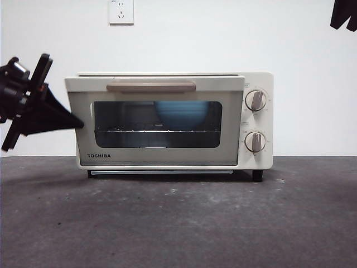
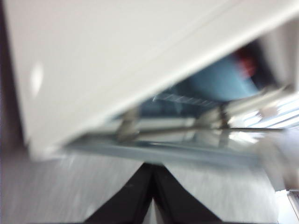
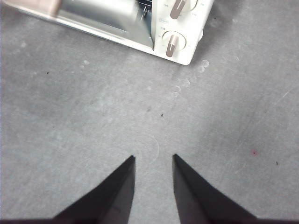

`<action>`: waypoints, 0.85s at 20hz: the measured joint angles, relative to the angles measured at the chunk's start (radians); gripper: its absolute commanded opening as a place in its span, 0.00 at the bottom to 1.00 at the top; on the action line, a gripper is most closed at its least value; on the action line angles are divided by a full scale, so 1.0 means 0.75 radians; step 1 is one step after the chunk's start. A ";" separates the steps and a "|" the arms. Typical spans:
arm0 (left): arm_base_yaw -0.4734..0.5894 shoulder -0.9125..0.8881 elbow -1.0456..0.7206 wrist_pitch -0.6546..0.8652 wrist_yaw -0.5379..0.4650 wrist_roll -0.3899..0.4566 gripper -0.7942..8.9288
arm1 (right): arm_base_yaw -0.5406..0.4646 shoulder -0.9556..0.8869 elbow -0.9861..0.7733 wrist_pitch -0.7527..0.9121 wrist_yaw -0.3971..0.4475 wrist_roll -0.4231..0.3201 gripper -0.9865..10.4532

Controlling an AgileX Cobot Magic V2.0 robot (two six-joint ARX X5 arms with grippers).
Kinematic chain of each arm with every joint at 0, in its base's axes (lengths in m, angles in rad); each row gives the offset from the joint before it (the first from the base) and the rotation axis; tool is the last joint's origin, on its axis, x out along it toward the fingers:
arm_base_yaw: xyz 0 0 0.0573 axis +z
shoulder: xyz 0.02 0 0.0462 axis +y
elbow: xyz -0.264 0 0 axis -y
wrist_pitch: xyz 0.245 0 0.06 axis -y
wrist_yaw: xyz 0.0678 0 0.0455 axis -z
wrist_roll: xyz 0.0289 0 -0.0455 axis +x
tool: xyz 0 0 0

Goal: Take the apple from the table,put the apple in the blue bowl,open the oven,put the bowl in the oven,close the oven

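Note:
The cream-white oven (image 1: 257, 162) stands at the back of the table (image 1: 178, 223), its door (image 1: 162, 153) tilted slightly ajar at the top under the beige handle (image 1: 150, 86). Through the dark window the blue bowl (image 1: 181, 114) sits on the rack. My left gripper (image 1: 77, 124) is shut, its tip against the door's left edge. Blurred in the left wrist view, that gripper (image 2: 152, 165) points at the gap beside the door (image 2: 93, 60), where the blue bowl (image 2: 219, 81) and the red apple (image 2: 244, 58) show. My right gripper (image 3: 153, 157) hangs open over bare table, empty.
Two round knobs (image 1: 255, 100) (image 1: 255, 141) sit on the oven's right panel. A wall socket (image 1: 121, 11) is on the white wall behind. The right arm shows only as a black tip (image 1: 345, 14) at the top right corner.

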 measured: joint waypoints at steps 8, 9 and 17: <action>0.001 -0.009 0.018 0.049 -0.026 -0.091 0.09 | -0.001 0.000 0.000 0.000 0.000 0.004 0.20; 0.001 -0.030 0.018 0.013 -0.027 -0.091 0.09 | 0.000 0.000 0.000 0.000 0.000 0.005 0.20; -0.102 -0.497 0.019 -0.572 -0.331 0.183 0.09 | 0.000 0.000 -0.060 0.276 -0.186 -0.035 0.20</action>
